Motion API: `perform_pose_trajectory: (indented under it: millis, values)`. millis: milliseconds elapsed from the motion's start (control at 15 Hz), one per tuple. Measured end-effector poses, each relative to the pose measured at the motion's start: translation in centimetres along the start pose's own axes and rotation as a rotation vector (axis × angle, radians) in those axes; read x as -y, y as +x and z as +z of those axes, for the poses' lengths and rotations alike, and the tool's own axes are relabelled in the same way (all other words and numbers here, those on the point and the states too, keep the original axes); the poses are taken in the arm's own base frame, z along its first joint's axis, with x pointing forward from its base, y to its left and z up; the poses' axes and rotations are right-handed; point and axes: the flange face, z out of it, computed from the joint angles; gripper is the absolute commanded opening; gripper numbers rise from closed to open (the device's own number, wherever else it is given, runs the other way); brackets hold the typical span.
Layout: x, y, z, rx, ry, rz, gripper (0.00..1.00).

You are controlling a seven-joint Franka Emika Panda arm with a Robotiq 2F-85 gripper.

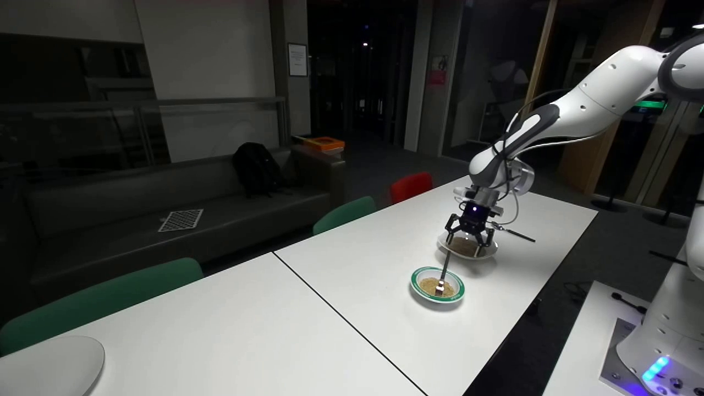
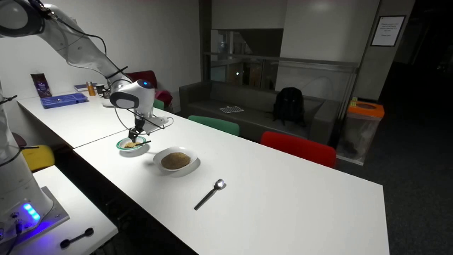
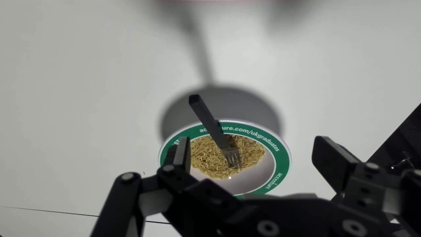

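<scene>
A green-rimmed white bowl holding pale rice-like grains lies beyond my gripper in the wrist view. Tines down in the grains, a dark-handled fork slants out over the bowl's rim. My fingers stand wide apart, with nothing gripped; the left one overlaps the bowl's edge in this view. From an exterior view, the gripper hangs close above that bowl. Beside it on the table sits a white dish with a brown heap. A spoon rests further along.
Toward the far end of the tables are a blue tray, a dark packet and an orange bottle. A white plate sits near the table edge. Green chairs and a red chair line one side.
</scene>
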Motion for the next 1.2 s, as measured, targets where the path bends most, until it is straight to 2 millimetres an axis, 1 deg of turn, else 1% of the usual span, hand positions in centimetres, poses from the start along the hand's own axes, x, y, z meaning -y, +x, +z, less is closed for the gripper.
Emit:
perform_pose_trajectory:
  millis: [467, 1200]
  values:
    - [0.3, -0.1, 0.6, -0.056, 0.041, 0.008, 1.00]
    - [-1.2, -0.8, 2.7, -0.089, 0.084, 0.016, 1.00]
